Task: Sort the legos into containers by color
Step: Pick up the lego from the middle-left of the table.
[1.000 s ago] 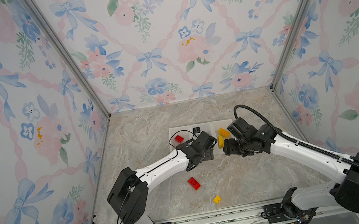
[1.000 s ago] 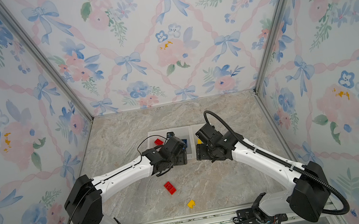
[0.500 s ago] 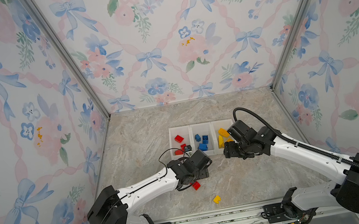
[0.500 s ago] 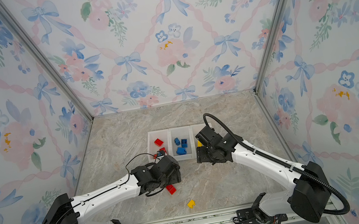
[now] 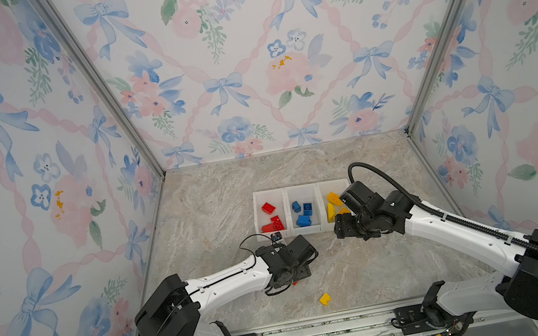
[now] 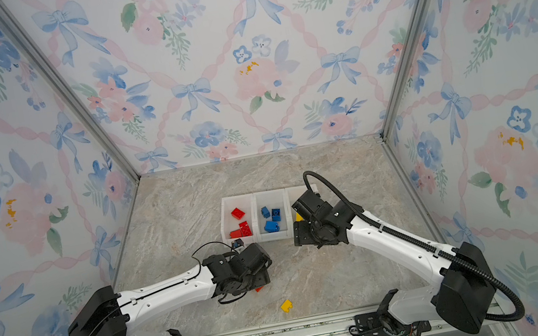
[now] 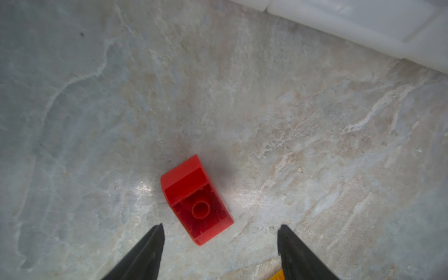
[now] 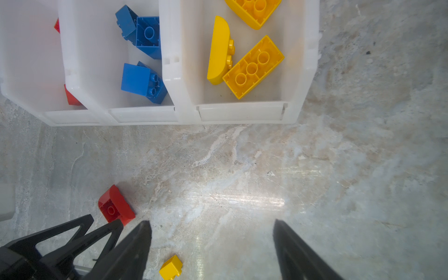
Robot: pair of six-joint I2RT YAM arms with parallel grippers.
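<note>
In both top views the containers [image 5: 308, 230] hold sorted legos [image 5: 303, 221]. A loose yellow brick [image 5: 325, 299] lies at their 6 o'clock. The left gripper [image 5: 296, 276] is at that brick's 11 o'clock and the right gripper [image 5: 340, 233] at its 1 o'clock.

Left wrist view: the jaws are spread wide and grip nothing. A red brick [image 7: 197, 201] (hollow side up) rests on the table [image 7: 97, 97] just ahead of the fingertips.

Right wrist view: the jaws are spread wide and empty, over bare table between the containers and the yellow brick.

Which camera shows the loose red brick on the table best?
Left wrist: red brick whole, close, hollow side up. Right wrist shows it smaller. Both top views: only a red sliver under the left claw.
</note>
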